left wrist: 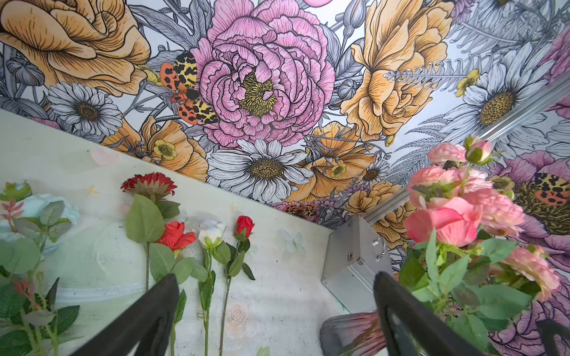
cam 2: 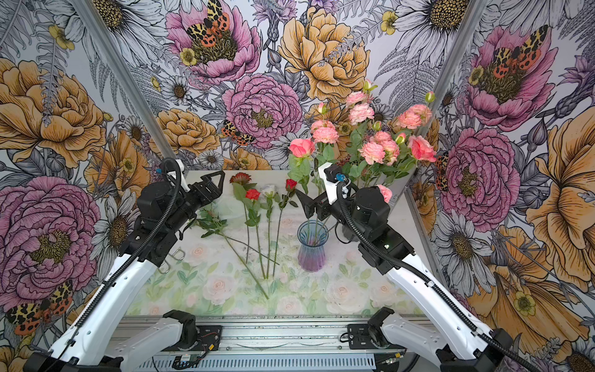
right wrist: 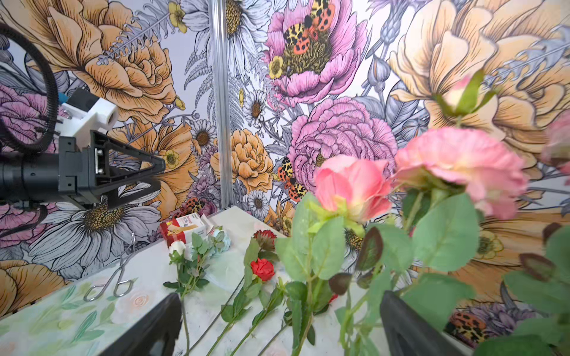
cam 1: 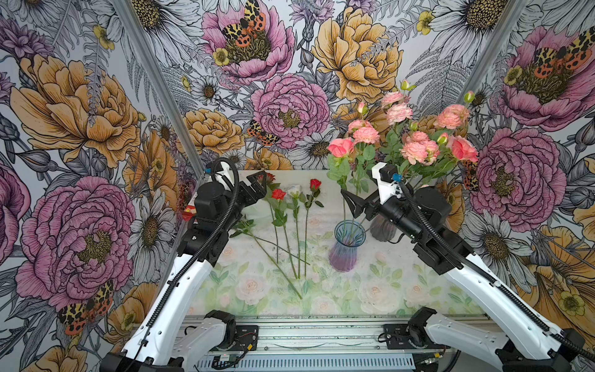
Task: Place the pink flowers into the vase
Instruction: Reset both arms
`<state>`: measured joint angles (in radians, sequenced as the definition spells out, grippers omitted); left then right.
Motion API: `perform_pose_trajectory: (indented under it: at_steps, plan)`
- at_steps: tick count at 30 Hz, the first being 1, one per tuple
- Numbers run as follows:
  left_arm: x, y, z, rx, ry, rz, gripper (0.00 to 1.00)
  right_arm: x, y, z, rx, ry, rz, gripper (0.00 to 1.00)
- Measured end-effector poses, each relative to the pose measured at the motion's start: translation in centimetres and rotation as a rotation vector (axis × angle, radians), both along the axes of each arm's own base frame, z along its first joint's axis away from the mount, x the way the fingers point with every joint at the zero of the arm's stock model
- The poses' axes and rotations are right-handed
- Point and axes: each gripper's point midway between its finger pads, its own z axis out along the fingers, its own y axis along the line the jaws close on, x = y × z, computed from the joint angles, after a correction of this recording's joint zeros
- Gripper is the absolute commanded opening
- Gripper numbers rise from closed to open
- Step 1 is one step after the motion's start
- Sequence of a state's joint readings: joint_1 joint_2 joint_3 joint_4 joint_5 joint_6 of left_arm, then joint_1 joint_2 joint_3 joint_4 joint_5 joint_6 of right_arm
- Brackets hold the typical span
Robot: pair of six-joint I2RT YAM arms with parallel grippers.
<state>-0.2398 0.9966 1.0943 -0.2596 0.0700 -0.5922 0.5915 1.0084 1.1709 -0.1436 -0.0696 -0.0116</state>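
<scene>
A dark-red flower [cam 2: 240, 178], an open red rose [cam 1: 278, 194], a white rose [cam 1: 294, 190] and a red rosebud [cam 1: 315, 184] lie side by side on the floral table mat [cam 1: 386, 290]. Metal tongs [right wrist: 118, 277] and a red-and-white box [right wrist: 185, 229] lie near the left wall.

We see two matching arms. The left arm [cam 1: 180, 290] and the right arm [cam 1: 483, 296] have glossy white shells with small dark screw holes, and black blocky joints. A black ribbed hose [cam 1: 206, 244] runs along each. Each wrist has a white camera bracket [cam 1: 386, 186] with a blue plug [cam 1: 396, 177]. The left gripper [cam 1: 260, 186] and right gripper [cam 1: 349, 203] have black, open-framed triangular fingers [right wrist: 155, 169]. Across the bottom of the frame, black base plates [cam 1: 244, 335] are bolted to a silver rail [cam 1: 322, 335].
</scene>
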Motion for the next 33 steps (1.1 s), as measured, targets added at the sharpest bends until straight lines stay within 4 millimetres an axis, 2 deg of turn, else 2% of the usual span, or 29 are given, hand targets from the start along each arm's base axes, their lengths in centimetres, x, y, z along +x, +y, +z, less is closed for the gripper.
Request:
perform_pose_trajectory:
  at_steps: [2, 4, 6, 8, 10, 15, 20, 24, 28, 30, 33]
  plan:
    - [-0.1, 0.2, 1.1, 0.006, -0.019, 0.002, 0.99, 0.3, -1.5, 2.2, 0.016, -0.035, -0.056, 0.99]
    - [-0.2, 0.5, 2.0, 0.01, -0.04, 0.004, 0.98, 1.1, -3.8, 4.3, 0.037, -0.067, -0.149, 0.99]
    - [-0.2, 0.8, 2.8, 0.013, -0.055, 0.011, 0.99, 2.2, -6.9, 6.5, 0.059, -0.091, -0.274, 0.99]
    - [-0.2, 1.1, 3.0, 0.019, -0.059, 0.015, 0.99, 3.4, -10.0, 7.9, 0.087, -0.1, -0.392, 0.99]
    - [-0.2, 1.4, 2.9, 0.032, -0.055, 0.021, 0.99, 4.3, -12.7, 7.8, 0.107, -0.085, -0.492, 0.99]
    - [-0.1, 2.1, 2.3, 0.054, -0.037, 0.036, 0.99, 5.0, -19.1, 5.6, 0.143, -0.017, -0.712, 0.99]
    - [-0.1, 2.4, 2.0, 0.062, -0.027, 0.039, 0.99, 2.8, -24.6, 3.7, 0.224, 0.009, -0.902, 0.99]
    - [-0.1, 2.3, 2.0, 0.062, -0.026, 0.034, 0.99, 1.0, -27.1, 2.0, 0.269, 0.026, -1.008, 0.99]
    - [0.1, 2.1, 1.7, 0.065, -0.019, 0.024, 0.99, 0.7, -29.6, -1.6, 0.298, 0.1, -1.107, 0.99]
    - [0.2, 2.0, 1.5, 0.066, -0.014, 0.018, 0.99, 1.1, -30.8, -4.2, 0.307, 0.158, -1.151, 0.99]
    - [0.5, 1.9, 1.1, 0.072, -0.002, 0.012, 0.99, 2.2, -32.1, -9.3, 0.307, 0.279, -1.207, 0.99]
